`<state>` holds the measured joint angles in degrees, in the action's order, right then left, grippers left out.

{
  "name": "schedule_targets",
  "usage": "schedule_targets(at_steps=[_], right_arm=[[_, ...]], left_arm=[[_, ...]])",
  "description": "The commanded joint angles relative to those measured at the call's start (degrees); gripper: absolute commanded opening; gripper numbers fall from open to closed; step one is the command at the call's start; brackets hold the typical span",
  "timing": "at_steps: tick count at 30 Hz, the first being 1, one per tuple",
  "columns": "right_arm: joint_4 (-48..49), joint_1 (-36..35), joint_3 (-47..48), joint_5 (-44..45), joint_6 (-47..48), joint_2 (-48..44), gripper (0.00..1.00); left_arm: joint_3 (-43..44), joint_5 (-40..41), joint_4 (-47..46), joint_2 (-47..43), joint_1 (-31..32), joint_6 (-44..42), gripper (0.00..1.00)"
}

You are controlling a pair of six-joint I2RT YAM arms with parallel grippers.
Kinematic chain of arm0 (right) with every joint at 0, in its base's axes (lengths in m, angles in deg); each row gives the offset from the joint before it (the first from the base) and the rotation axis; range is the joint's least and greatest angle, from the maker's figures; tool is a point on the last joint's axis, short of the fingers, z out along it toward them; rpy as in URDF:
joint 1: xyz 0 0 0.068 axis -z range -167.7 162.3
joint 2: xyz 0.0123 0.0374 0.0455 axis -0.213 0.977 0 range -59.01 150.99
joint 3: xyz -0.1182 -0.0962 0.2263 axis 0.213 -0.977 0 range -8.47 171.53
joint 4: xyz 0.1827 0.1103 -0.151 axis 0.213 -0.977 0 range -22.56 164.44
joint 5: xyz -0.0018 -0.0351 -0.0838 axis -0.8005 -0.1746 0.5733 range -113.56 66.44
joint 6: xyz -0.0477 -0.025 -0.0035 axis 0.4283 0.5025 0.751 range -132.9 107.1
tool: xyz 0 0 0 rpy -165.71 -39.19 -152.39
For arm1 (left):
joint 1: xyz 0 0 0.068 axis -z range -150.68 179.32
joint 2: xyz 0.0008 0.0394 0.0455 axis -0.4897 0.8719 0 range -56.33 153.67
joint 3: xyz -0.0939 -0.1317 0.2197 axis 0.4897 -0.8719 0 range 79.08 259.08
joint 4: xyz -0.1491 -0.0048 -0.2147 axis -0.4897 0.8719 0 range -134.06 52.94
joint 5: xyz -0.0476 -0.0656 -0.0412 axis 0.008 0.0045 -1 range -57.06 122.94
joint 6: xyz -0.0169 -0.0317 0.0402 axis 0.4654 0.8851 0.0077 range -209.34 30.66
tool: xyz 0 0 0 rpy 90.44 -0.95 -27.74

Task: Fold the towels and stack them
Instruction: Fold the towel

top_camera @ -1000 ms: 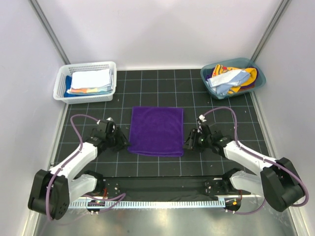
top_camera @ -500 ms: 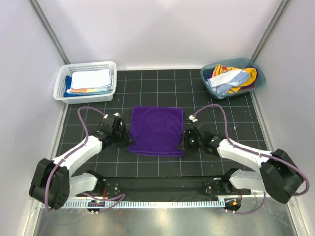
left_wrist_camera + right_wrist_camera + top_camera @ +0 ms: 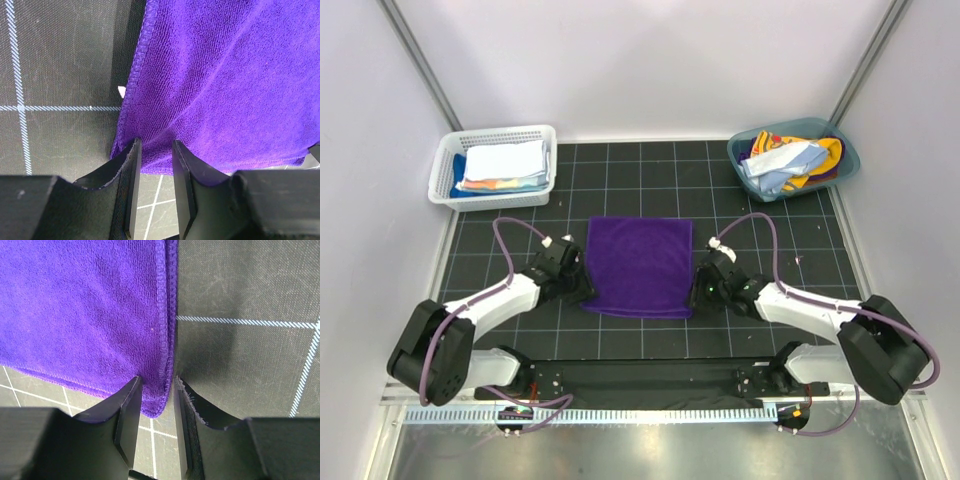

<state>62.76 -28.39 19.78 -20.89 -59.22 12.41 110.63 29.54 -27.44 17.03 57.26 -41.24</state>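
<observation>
A deep purple towel lies flat in the middle of the black grid mat. My left gripper is at its near left corner. In the left wrist view the fingers stand close together with the purple towel edge between their tips, and a crease runs up from there. My right gripper is at the near right corner. There the purple towel fills the narrow gap between the right gripper tips. More towels lie crumpled in the teal tub.
A white mesh basket at the back left holds folded towels. The teal tub stands at the back right. Grey walls close in both sides, and a metal rail runs along the near edge.
The left gripper slid slightly inward at the purple towel's near left corner, the right one barely moved, and their jaws narrowed around its edges. The towel has stayed flat.
</observation>
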Motion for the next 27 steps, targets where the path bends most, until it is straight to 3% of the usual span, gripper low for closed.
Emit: schedule_targets(at_steps=[1,6,13,16,27], right_arm=[[-3.2,-0.5,-0.7,3.4,-0.3,2.6,0.39],[-4.7,-1.7,0.2,4.0,-0.3,3.3,0.34],[-10.0,-2.0,1.7,5.4,0.6,3.8,0.11],[-12.2,-2.0,1.9,5.8,1.1,3.3,0.06],[-15.8,-4.7,1.6,4.5,1.7,2.1,0.1]], left_arm=[[-1.2,2.4,-2.6,1.3,0.4,1.0,0.35],[-1.6,2.5,-2.6,2.0,0.4,1.0,0.35],[-1.7,2.1,-1.5,2.0,0.4,1.6,0.35],[-2.1,1.6,-1.1,1.3,0.7,2.2,0.35],[-5.9,1.0,0.5,-0.5,1.6,6.2,0.31]])
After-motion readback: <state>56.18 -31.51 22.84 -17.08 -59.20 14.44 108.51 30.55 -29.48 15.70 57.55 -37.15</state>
